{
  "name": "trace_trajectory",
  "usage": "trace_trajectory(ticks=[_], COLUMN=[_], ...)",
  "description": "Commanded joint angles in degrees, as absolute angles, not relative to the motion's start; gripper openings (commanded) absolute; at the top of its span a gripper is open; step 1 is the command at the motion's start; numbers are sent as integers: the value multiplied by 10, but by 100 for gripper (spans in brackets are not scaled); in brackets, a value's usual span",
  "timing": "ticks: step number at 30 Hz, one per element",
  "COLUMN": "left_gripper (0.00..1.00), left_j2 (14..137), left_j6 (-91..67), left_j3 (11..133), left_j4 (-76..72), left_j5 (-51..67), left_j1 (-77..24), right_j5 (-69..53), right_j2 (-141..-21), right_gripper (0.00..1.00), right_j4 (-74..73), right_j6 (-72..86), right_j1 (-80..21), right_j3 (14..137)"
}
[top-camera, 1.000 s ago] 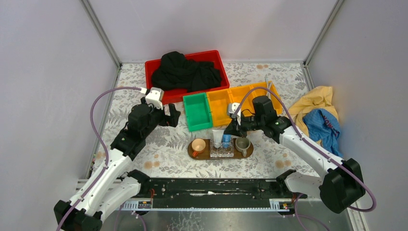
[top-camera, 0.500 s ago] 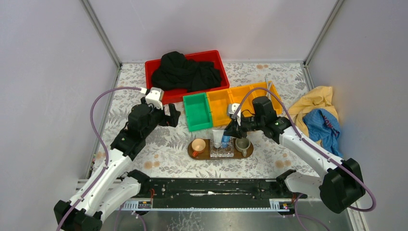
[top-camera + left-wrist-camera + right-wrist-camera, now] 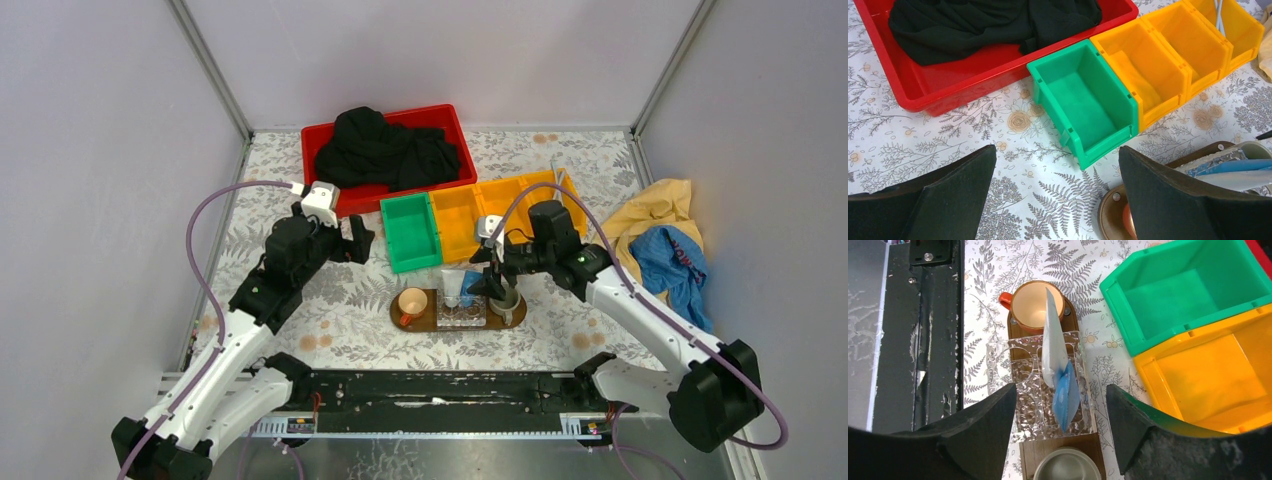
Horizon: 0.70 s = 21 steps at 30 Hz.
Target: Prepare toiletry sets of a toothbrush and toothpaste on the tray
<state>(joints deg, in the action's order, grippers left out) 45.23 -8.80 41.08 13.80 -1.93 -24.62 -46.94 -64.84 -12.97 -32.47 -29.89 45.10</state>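
Note:
The dark-brown oval tray (image 3: 518,314) lies in front of the bins. On it stand an orange cup (image 3: 1035,302), a clear ribbed box (image 3: 1018,372) and a grey cup (image 3: 1066,467). Two toothpaste tubes lean in the clear box, one silvery-white (image 3: 1053,347) and one blue (image 3: 1066,397). My right gripper (image 3: 1060,415) hangs open just above the box; the blue tube's end sits between its fingers without touching either. Thin pale toothbrush sticks (image 3: 1219,11) rest in the far yellow bin (image 3: 556,176). My left gripper (image 3: 1058,165) is open and empty over the cloth, left of the tray (image 3: 1110,212).
A green bin (image 3: 412,230) and a row of yellow bins (image 3: 495,212) stand behind the tray. A red crate (image 3: 345,198) holding black cloth sits at the back. Yellow and blue cloths (image 3: 660,240) lie at the right wall.
The right gripper has opened and let go of the blue tube, which now leans in the clear box. The left arm has not moved.

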Motion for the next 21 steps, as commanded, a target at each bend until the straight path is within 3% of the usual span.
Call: trace_trajectory(ticks=[1,8,11,13,21], left_gripper=[100,100,100,100,100], left_j2=[441,436,434,434,431], left_j6=[-76,-76,-76,-77,-78], left_j3=[409,409,408,408,407], left_j4=[132,132,131,131,130], left_j5=[-30,-30,-29,-29,-24], left_j1=[-244,-244,-244,-244,-244], right_j5=[-471,-560,-576,-551,-308], right_j2=[-608,-563,-543,-537,-588], right_gripper=[75,82,92,100,99], right_j4=[-166,-214,-199,-171,-76], right_j6=[-324,-334,-306,-263,-90], right_j1=[-293,-198,-140,-112,-71], right_j3=[493,508,507,503,499])
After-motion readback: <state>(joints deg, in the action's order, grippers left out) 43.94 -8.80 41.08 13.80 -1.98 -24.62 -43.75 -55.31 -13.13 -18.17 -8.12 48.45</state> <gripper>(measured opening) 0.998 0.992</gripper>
